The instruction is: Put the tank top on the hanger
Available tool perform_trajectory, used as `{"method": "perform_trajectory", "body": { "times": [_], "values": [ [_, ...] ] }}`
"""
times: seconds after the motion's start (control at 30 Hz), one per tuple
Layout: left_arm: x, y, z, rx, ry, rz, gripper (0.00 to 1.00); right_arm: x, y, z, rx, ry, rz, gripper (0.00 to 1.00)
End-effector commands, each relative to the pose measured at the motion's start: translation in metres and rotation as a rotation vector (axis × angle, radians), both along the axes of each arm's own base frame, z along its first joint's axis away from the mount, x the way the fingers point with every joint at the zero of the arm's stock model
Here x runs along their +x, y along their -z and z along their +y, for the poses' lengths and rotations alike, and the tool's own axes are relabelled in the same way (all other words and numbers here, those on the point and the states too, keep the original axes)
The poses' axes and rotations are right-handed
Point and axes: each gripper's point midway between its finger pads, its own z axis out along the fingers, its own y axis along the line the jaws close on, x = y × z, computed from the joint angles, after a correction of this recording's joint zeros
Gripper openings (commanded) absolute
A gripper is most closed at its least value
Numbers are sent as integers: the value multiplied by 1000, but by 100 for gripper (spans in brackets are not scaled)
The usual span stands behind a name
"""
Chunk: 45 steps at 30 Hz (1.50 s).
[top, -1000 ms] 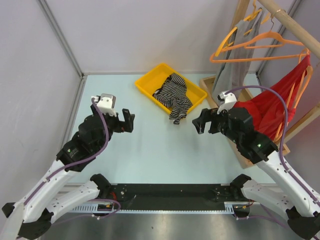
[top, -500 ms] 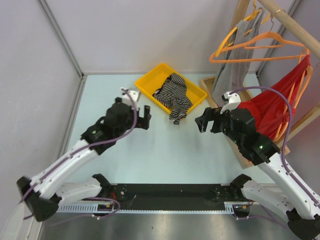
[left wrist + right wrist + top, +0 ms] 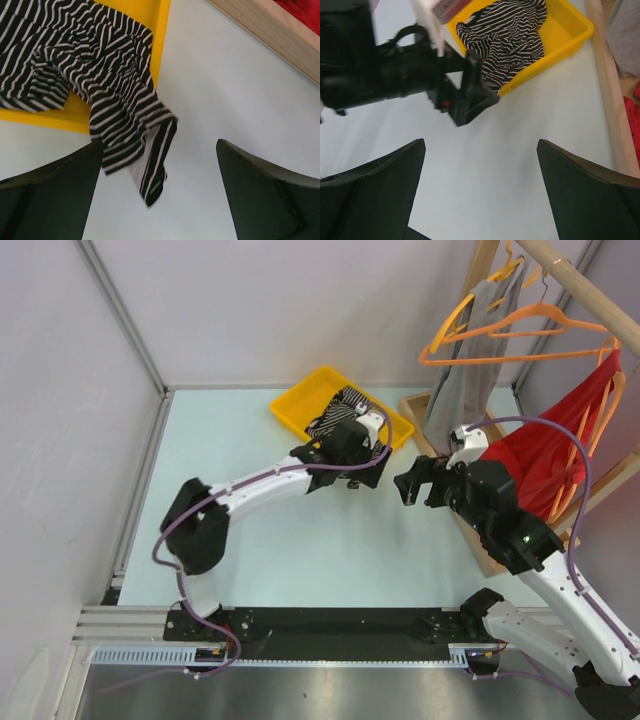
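Note:
The striped tank top (image 3: pixel 340 412) lies crumpled in the yellow tray (image 3: pixel 290 405), with one end draped over the near rim onto the table (image 3: pixel 155 170). My left gripper (image 3: pixel 368 472) is open and empty, hovering just above that draped end (image 3: pixel 160 200). My right gripper (image 3: pixel 408 488) is open and empty over bare table to the right (image 3: pixel 480 190), and its view shows the tank top (image 3: pixel 505 30) and the left gripper (image 3: pixel 467 102). The empty orange hanger (image 3: pixel 500 359) hangs on the wooden rail at the upper right.
A grey garment (image 3: pixel 465 380) and a big red cloth (image 3: pixel 540 455) hang on other orange hangers from the rail (image 3: pixel 575 285). The rack's wooden base (image 3: pixel 440 445) lies along the table's right side (image 3: pixel 605 75). Grey walls close the back and left.
My left arm has swung from the table's left side across to the tray's near rim, over the tank top's draped end. My right arm has barely moved.

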Motion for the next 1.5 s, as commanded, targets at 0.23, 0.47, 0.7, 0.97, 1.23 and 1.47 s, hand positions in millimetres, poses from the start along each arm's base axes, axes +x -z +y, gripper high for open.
{"method": "perform_trajectory", "body": {
  "times": [0.23,0.47,0.7,0.97,1.23,1.47],
  "values": [
    [52,33,-18,128,-72,-17,94,-3,-11,-2,28,-4,-34,100],
    [61,17,1,111,-112,-26,0,-5,-14,-7,29,6,-45,100],
    [67,-192,40,-82,-199,-367,0,-5,-13,-7,27,5,-39,100],
    [-18,-375,138,-183,-259,-730,0,-6,-15,-8,32,3,-43,100],
    [-96,-335,196,-221,-191,-649,0,-5,-17,-8,36,10,-46,100],
    [-87,-139,235,-36,-456,-305,92,-5,-13,-5,42,3,-29,100]
  ]
}}
